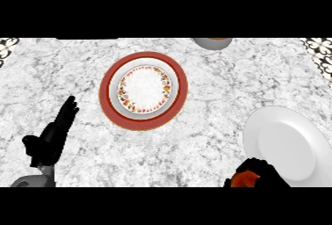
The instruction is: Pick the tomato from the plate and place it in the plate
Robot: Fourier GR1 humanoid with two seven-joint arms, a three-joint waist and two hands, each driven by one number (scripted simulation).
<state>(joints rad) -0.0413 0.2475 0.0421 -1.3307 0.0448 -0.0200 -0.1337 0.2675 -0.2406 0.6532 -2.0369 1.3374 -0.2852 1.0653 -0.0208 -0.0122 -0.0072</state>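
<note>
A red-rimmed plate (143,91) with a flowered inner ring lies at the middle of the marble counter, nothing on it. A plain white plate (288,143) lies at the right, also bare. Just off its lower left rim, at the view's bottom edge, my right hand (259,172) is curled round the red tomato (246,178), which shows only partly between the fingers. My left hand (53,136) rests open at the left, fingers straight and pointing up, apart from both plates.
A grey bowl (213,42) with something orange in it is cut off at the top edge. Dark patterned pieces sit at the top left corner (8,45) and top right corner (320,48).
</note>
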